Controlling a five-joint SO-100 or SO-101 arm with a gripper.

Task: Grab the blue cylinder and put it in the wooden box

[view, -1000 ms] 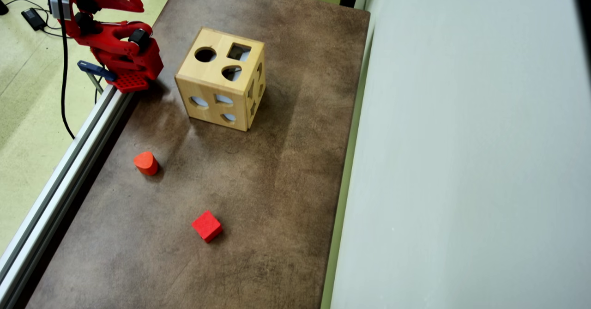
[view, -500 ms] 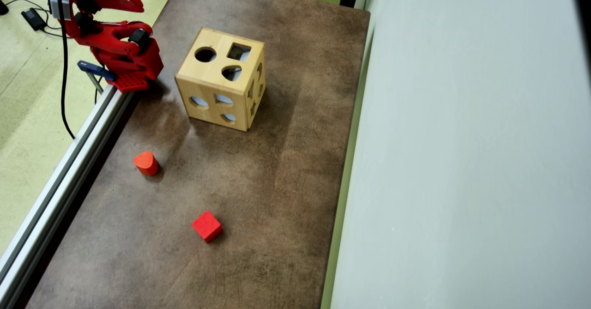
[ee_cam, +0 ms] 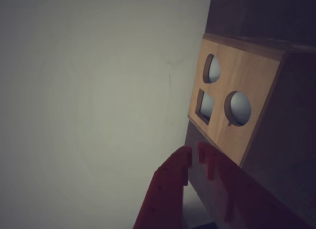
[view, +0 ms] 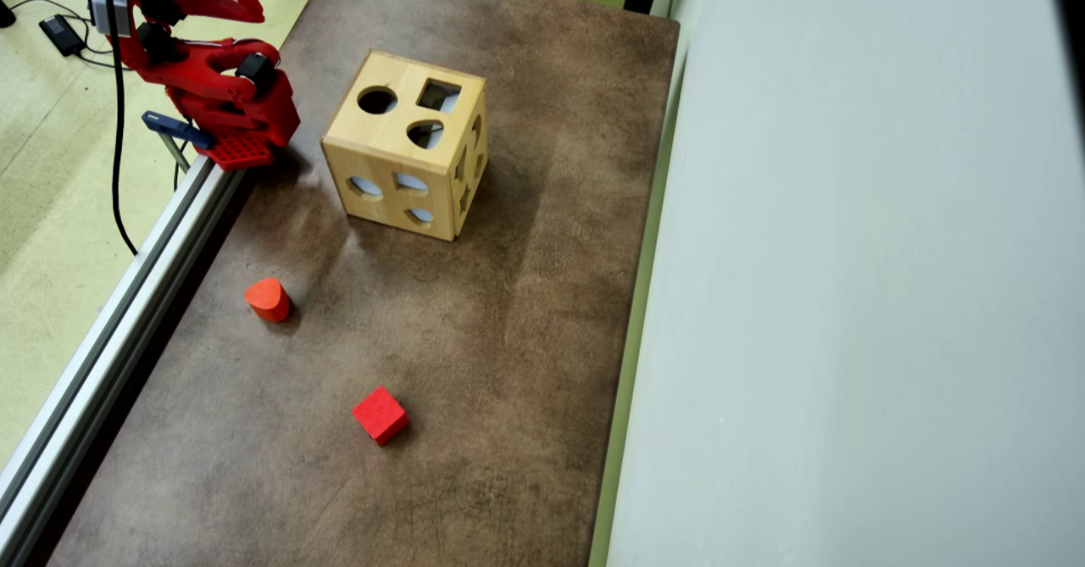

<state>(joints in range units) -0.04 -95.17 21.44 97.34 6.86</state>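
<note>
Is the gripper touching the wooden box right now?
Apart. In the overhead view the gripper sits folded back at the table's upper left corner, with bare tabletop between the arm and the wooden box.

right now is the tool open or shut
Shut: in the wrist view the tool has its fingertips nearly touching, nothing between them.

Brown mottled tabletop (view: 525, 313) — pale grey wall (view: 848, 296) right, alu rail (view: 110, 338) left, yellow-green floor (view: 42, 211) beyond w/ cables.
</note>
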